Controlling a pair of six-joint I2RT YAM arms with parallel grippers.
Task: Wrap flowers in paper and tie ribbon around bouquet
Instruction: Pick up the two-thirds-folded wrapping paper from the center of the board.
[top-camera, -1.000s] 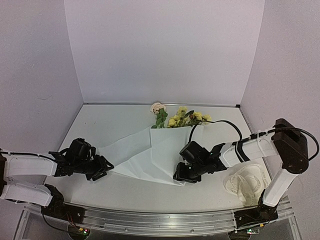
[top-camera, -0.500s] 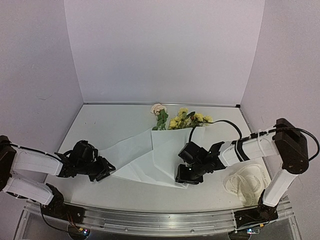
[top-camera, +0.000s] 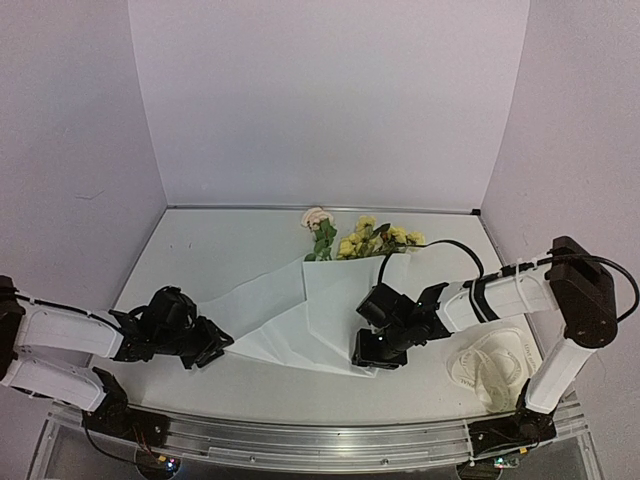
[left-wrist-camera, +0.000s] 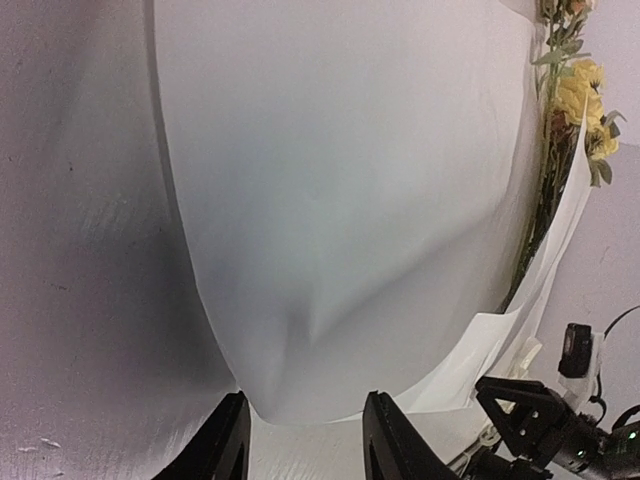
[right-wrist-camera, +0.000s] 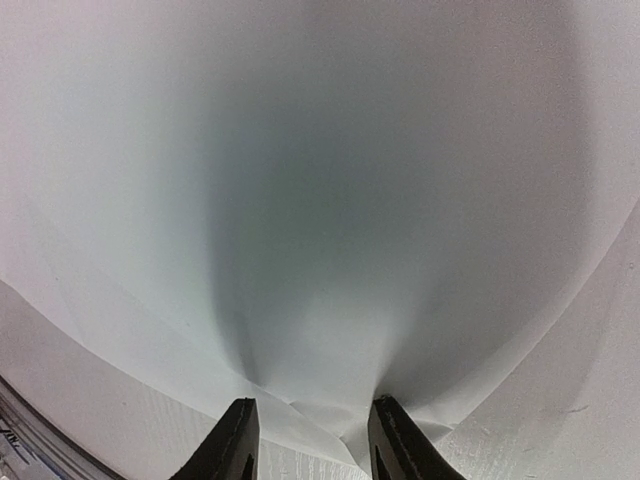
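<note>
Left gripper (left-wrist-camera: 300, 425) has crept in to the paper's (top-camera: 290, 315) left corner, fingers narrowing. They stand parted astride it, nothing pinched yet, so the fold-over looks next. Right gripper (right-wrist-camera: 312, 420): tips pressed into the sheet's near edge, creases running to them; holding or merely pinning, cannot tell. Flowers (top-camera: 368, 240) at the far edge, stems in the fold. Ribbon (top-camera: 490, 365) heaped far right. Table (top-camera: 210, 250) pale, matte; walls (top-camera: 330, 100) plain lilac.

From above, the paper (top-camera: 290, 315) hides the stems of the flowers (top-camera: 375, 238). Each wrist view cuts its fingers off at the bottom edge. Whether the left fingers (left-wrist-camera: 232, 440) or right fingers (right-wrist-camera: 240, 440) pinch the sheet cannot be told. Marks on the ribbon (top-camera: 490, 365) are too small to see.
</note>
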